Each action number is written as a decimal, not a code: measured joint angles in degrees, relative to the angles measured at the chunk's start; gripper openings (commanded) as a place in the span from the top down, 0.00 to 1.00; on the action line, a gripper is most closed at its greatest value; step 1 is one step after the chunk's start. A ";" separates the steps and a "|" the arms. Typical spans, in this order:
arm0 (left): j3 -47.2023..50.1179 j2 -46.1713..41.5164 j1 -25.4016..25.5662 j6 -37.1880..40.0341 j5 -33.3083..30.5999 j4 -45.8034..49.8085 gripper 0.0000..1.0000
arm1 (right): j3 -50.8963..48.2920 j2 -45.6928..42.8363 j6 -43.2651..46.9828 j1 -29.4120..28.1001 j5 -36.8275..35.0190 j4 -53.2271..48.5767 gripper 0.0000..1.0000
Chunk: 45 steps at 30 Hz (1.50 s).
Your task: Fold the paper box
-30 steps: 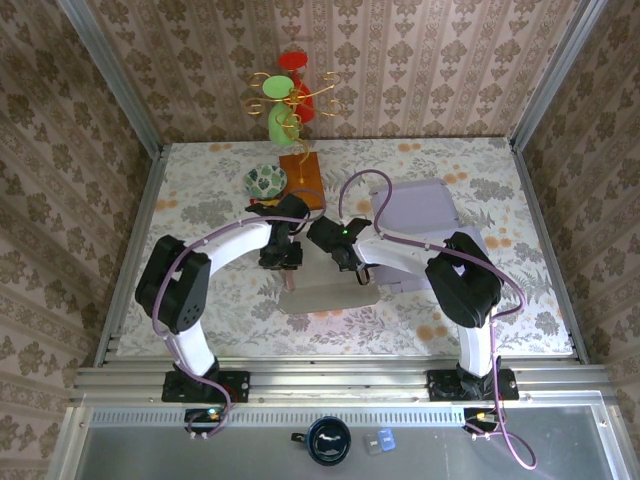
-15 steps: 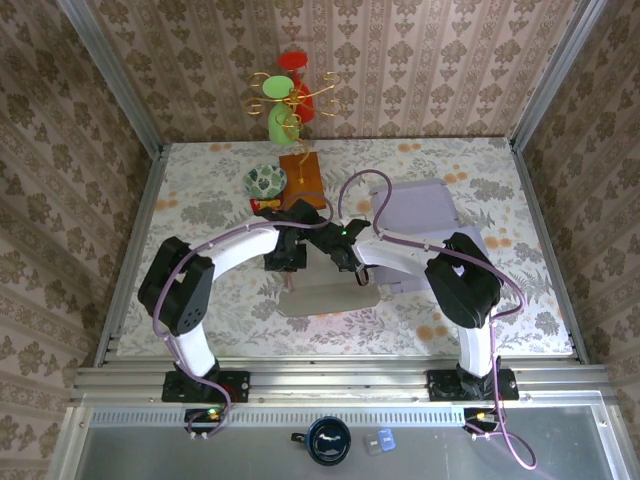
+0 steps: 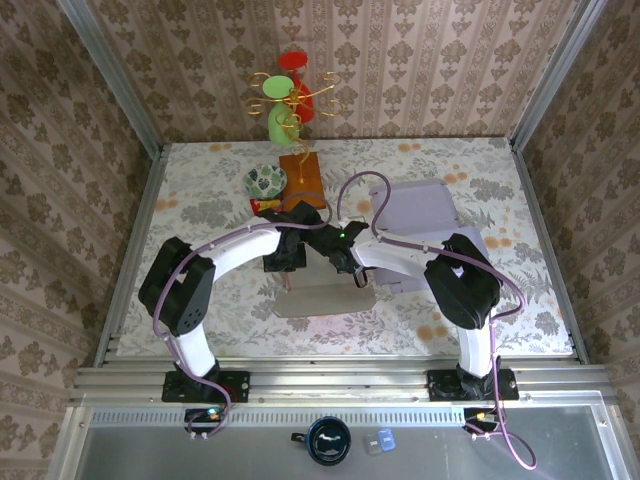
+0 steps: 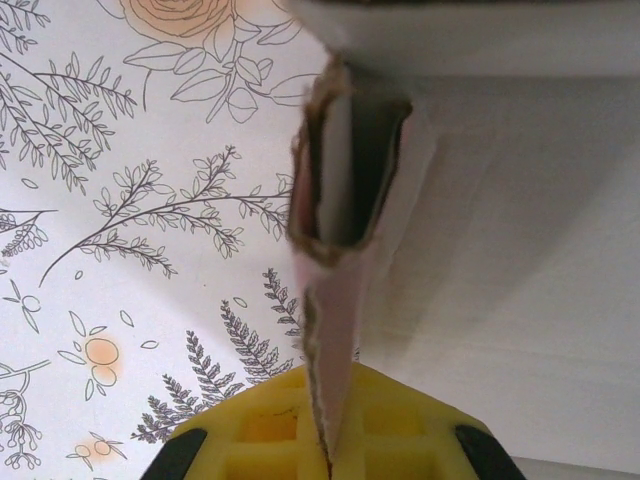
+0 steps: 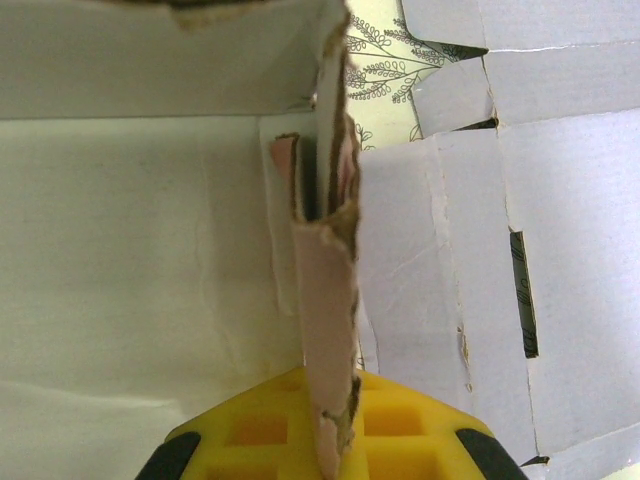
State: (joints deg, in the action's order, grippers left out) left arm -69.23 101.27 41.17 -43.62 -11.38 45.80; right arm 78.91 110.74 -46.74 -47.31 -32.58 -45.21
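Gripping the paper box (image 3: 320, 302) at its two ends, both tools were closed. The left gripper (image 4: 325, 445) pinched a pink-brown cardboard flap edge-on at the bottom centre of its wrist view, and the right gripper (image 5: 325, 435) clamped a similar flap the same way.

The box's white inner floor spread to the left of that flap in the right wrist view, with slotted white panels to the right. A patterned bowl (image 3: 265, 181) sat left of upper centre and a dark mug (image 3: 327, 441) at the bottom centre; their contents were too small to tell.

Seen from overhead, the box lay at the centre of the frame, its long axis running left to right.

A floral tablecloth (image 3: 200, 300) covered the table, with patterned wallpaper (image 3: 450, 60) around it. A lavender sheet (image 3: 415, 205) lay right of centre, and a brown block (image 3: 303, 172) lay beside the bowl.
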 measured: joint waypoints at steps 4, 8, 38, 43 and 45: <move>0.00 0.00 0.07 -0.15 -0.04 -0.04 0.99 | -0.22 0.00 -0.04 -0.11 0.00 0.20 1.00; 0.00 -0.15 0.07 -0.13 -0.04 -0.15 0.90 | -0.26 0.00 -0.17 -0.11 0.02 0.20 1.00; 1.97 -11.43 1.11 -0.04 0.76 0.66 0.51 | -2.14 -2.80 -2.64 0.24 1.11 2.19 1.00; -0.33 -16.81 -0.31 -1.18 1.27 4.00 0.51 | -0.68 -2.73 -7.17 1.46 3.91 -1.36 1.00; -2.60 -19.26 -1.75 -1.27 1.01 5.33 0.51 | 0.33 -2.64 -10.23 2.16 6.05 -2.89 1.00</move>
State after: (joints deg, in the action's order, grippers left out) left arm -71.83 82.02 39.42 -44.88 -10.37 51.13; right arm 79.24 108.09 -56.97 -45.15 -26.52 -48.10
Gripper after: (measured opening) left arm 0.494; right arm 0.079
